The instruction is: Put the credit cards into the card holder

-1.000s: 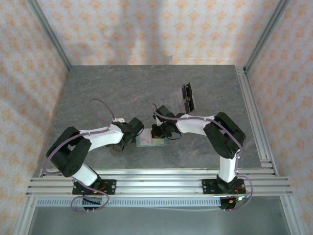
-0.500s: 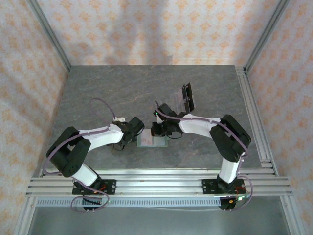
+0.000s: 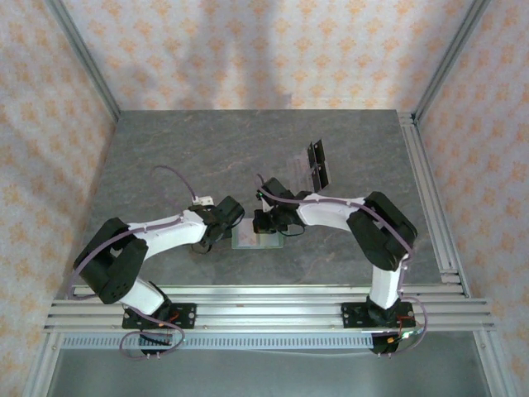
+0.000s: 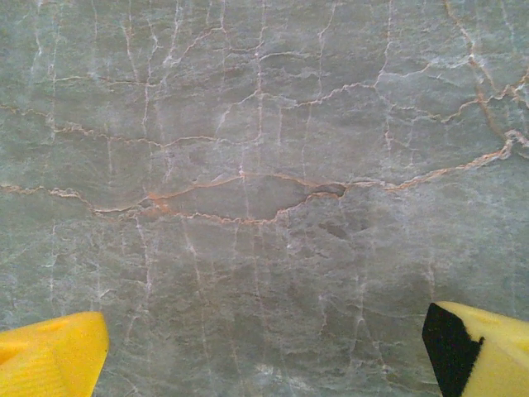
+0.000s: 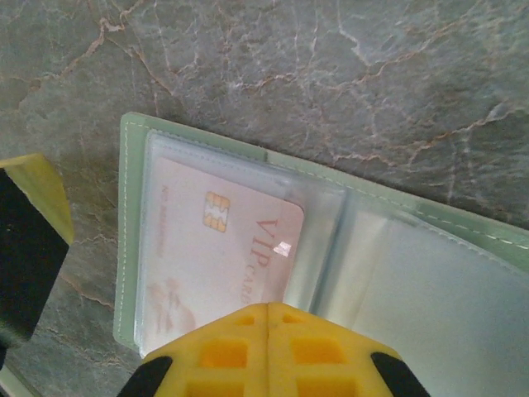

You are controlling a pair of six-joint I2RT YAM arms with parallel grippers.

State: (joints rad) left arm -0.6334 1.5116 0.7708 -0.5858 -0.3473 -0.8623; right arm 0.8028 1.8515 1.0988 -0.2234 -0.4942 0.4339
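Observation:
The sage-green card holder (image 5: 126, 248) lies open on the stone table, its clear sleeves facing up. A pale pink credit card (image 5: 207, 248) with a gold chip and "VIP" lettering sits in the left sleeve. My right gripper (image 5: 267, 308) is shut, its yellow fingertips pressed together just over the near edge of that card. In the top view the card holder (image 3: 253, 240) lies between my right gripper (image 3: 269, 222) and my left gripper (image 3: 221, 222). The left gripper (image 4: 264, 354) is open wide over bare table, with nothing between its fingers.
A black rack stands upright behind the right arm, with a pale translucent piece (image 3: 297, 169) beside them. One finger (image 5: 29, 240) of the left gripper is close to the holder's left edge. Metal rails (image 3: 430, 198) line the table's right side.
Both arms have shifted slightly, the left elbow drifting outward. Both grippers remain at the card holder and their jaws stand as before.

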